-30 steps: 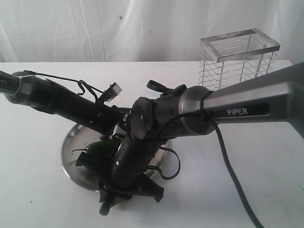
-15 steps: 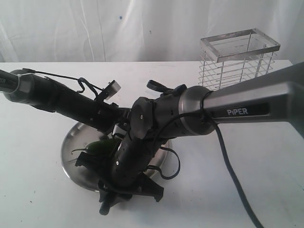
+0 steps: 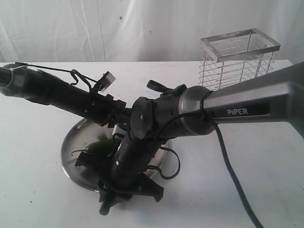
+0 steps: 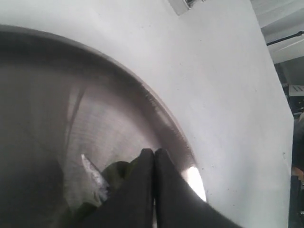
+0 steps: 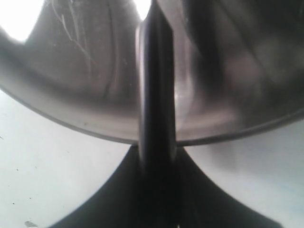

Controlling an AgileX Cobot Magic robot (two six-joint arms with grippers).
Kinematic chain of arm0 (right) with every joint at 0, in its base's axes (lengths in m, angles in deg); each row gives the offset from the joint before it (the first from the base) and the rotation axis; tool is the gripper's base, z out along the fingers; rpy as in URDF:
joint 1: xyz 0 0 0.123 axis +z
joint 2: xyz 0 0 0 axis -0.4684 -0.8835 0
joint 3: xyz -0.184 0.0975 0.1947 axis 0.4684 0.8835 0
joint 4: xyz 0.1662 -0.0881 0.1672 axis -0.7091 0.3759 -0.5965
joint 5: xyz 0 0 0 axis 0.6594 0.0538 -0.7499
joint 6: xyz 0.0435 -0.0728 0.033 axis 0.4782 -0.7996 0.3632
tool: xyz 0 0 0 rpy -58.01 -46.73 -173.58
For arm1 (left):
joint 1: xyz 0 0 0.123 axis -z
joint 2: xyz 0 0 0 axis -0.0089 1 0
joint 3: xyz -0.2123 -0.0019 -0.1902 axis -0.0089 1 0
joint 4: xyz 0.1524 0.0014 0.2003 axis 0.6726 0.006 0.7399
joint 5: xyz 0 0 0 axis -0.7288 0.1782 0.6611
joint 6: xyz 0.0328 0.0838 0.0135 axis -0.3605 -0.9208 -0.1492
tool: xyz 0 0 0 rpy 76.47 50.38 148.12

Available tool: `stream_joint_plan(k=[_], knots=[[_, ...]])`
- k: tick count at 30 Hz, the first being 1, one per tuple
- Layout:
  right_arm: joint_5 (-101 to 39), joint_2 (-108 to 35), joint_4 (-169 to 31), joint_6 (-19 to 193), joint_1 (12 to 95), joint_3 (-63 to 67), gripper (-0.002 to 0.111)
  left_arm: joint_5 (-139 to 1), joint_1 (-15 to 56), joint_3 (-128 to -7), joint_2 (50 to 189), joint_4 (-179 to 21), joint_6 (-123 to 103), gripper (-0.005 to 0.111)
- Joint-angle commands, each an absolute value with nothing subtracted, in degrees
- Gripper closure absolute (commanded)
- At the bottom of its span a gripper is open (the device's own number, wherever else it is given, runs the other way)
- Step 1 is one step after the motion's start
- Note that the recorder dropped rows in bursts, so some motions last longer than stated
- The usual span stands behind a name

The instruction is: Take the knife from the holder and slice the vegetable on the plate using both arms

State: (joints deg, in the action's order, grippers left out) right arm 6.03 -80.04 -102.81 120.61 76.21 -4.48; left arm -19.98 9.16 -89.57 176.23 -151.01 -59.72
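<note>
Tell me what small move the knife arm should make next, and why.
Probably lower the knife onto the chilli. The right gripper grips it with the blade over the plate, and the shut left gripper is down at the chilli, seemingly steadying it.

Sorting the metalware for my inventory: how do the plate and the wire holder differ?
The plate is round, shallow, solid sheet; the holder is tall, rectangular, open wire. The plate carries the green chilli; the holder stands apart, with nothing visible inside. Both are shiny metal.
</note>
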Motion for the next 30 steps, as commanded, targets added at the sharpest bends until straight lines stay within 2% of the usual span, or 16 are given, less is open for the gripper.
stream_joint_plan(k=[1, 15, 30], knots=[[5.8, -79.8, -102.6, 119.4, 75.9, -4.4, 0.108, -20.2, 8.6, -89.6, 176.2, -149.6, -59.6, 0.107], [5.8, -79.8, -102.6, 118.9, 75.9, -4.4, 0.108, -23.0, 9.5, -89.6, 177.0, -146.5, -59.7, 0.107], [5.6, -79.8, -102.6, 118.4, 75.9, -4.4, 0.108, -17.7, 9.7, -89.6, 175.3, -150.4, -63.6, 0.107]])
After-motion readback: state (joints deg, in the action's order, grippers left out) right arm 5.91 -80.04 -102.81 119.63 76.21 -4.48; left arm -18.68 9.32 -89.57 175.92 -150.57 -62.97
